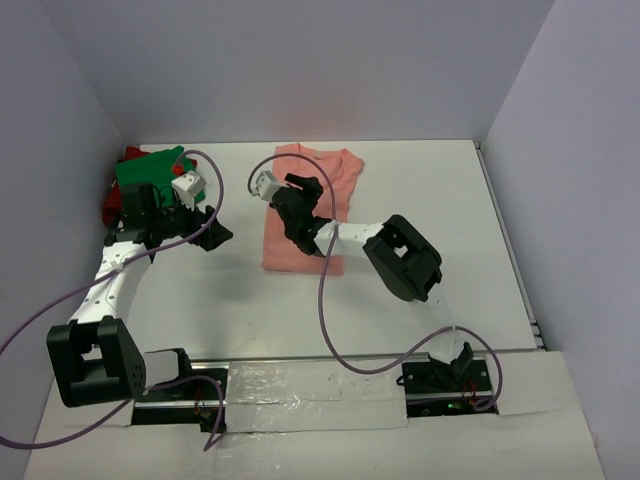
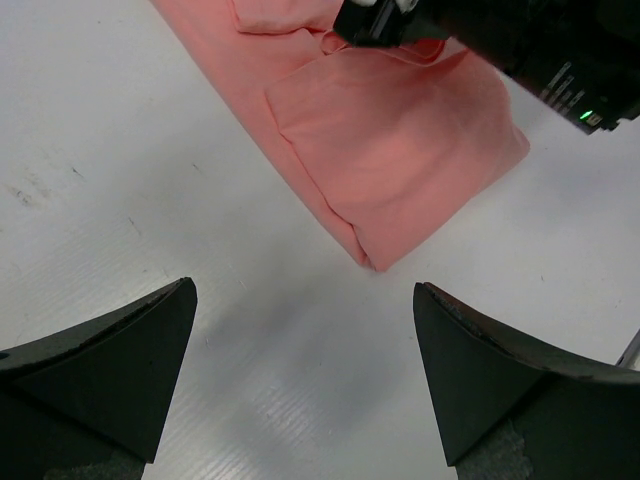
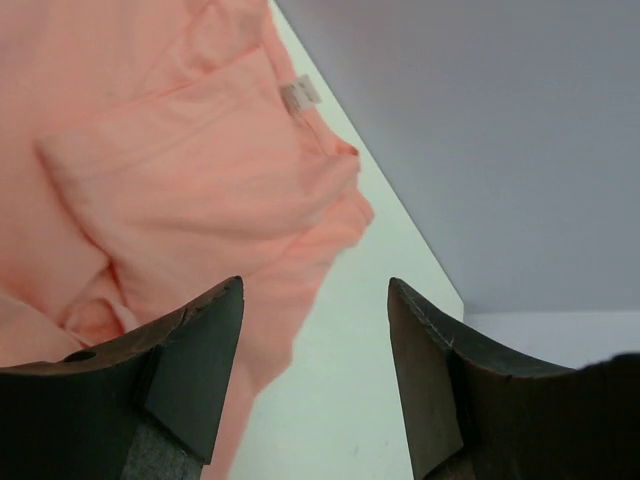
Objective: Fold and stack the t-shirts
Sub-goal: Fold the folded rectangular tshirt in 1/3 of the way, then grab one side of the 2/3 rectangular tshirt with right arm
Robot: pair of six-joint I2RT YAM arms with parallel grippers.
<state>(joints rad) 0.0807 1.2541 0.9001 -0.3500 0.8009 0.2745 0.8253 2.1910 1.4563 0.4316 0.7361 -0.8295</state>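
Two tools stand with jaws spread wide, holding nothing. The right tool (image 3: 315, 290) hovers over the far part of the large salmon-pink cloth t-shirt (image 1: 335, 170), which lies partly folded into a narrow strip mid-table, toward the far side. The left tool (image 2: 302, 300) sits near its near-left corner. The next fold probably needs every layer pinched at an edge, lifted low and laid over squarely. A bright green t-shirt (image 1: 145, 168) and a red t-shirt (image 1: 110, 208) lie heaped at the white table's (image 1: 430, 200) far-left corner.
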